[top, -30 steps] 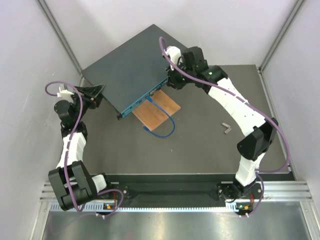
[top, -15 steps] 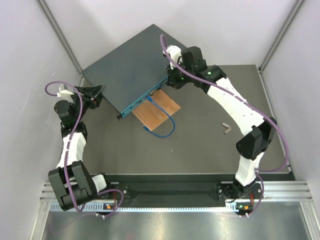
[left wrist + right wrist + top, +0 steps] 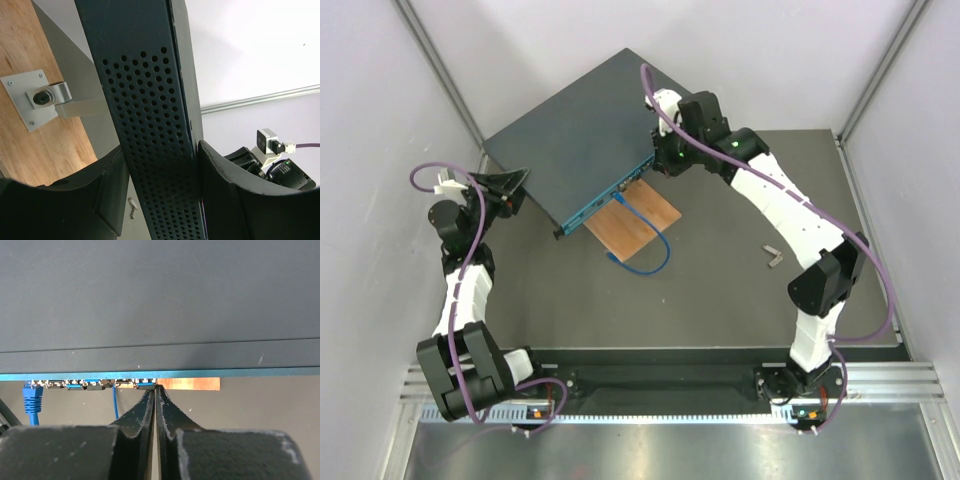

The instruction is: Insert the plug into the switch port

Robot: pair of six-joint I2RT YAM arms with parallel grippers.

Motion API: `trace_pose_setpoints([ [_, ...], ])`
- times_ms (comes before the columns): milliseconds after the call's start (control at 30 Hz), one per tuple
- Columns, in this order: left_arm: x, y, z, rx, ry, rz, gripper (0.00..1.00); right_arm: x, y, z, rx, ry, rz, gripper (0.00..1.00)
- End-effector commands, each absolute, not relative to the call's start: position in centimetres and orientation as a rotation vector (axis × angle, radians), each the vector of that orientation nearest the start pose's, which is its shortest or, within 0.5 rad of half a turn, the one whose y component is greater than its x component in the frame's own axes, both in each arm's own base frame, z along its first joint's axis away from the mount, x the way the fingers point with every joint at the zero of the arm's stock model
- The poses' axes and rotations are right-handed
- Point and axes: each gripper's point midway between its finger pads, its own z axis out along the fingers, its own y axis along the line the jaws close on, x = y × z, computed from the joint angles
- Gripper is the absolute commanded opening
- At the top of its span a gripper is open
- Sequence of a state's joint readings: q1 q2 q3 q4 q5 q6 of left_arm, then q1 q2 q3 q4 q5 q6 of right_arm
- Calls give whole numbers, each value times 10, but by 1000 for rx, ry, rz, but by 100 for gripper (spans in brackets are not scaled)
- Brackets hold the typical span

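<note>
Beneath switch (image 3: 160, 300) overhang, ports (image 3: 85, 385) scarcely visible

A wooden board (image 3: 638, 222) and looping blue cable (image 3: 655, 258) crowd the port face of the switch (image 3: 570, 140). Right of them the counter (image 3: 720, 300) lies open, save one small grey piece (image 3: 773, 257).

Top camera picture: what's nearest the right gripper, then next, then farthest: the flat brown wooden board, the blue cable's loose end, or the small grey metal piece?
From the right gripper:
1. Flat brown wooden board, just below it in view.
2. Blue cable's loose end, just past the board.
3. Small grey metal piece, far off right.
</note>
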State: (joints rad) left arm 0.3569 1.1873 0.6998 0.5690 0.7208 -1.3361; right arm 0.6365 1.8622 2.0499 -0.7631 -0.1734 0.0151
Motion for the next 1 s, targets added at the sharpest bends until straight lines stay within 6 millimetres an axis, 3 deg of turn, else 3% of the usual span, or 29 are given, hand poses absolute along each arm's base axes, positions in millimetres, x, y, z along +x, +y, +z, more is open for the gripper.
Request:
trace_pose_setpoints([
  [0, 370, -47, 286, -521, 1625, -1272, 0, 411, 373, 365, -729, 1761, 644, 3],
  [67, 370, -46, 286, -517, 1634, -1262, 0, 409, 365, 351, -746, 1796, 624, 9],
  [133, 371, -45, 285, -522, 1641, -1251, 2, 400, 352, 353, -786, 1785, 608, 17],
  [167, 370, -42, 285, -528, 1639, -1245, 6, 401, 343, 337, -794, 1821, 591, 21],
  [200, 370, -40, 286, -530, 1635, -1242, 11, 395, 332, 345, -798, 1807, 575, 27],
  [233, 370, -38, 286, -536, 1633, -1240, 24, 393, 325, 342, -803, 1816, 569, 30],
  [333, 369, -27, 287, -570, 1621, -1222, 50, 395, 282, 325, -781, 1884, 520, 47],
  [400, 368, -22, 287, -589, 1613, -1217, 60, 390, 262, 328, -780, 1883, 506, 53],
  [533, 363, -4, 289, -643, 1586, -1186, 86, 389, 211, 310, -741, 1945, 437, 65],
  [600, 360, 14, 284, -709, 1578, -1147, 98, 388, 184, 300, -721, 1981, 387, 70],
  [667, 355, 36, 276, -778, 1579, -1070, 99, 387, 157, 286, -709, 2035, 347, 74],
  [767, 348, 73, 280, -797, 1576, -854, 99, 386, 121, 263, -681, 2124, 278, 76],
  [833, 341, 83, 287, -743, 1610, -731, 99, 384, 103, 250, -677, 2171, 242, 76],
  [867, 339, 86, 288, -725, 1633, -686, 99, 381, 87, 234, -687, 2230, 211, 76],
  [967, 332, 92, 309, -602, 1665, -527, 99, 377, 54, 205, -703, 2325, 149, 75],
])
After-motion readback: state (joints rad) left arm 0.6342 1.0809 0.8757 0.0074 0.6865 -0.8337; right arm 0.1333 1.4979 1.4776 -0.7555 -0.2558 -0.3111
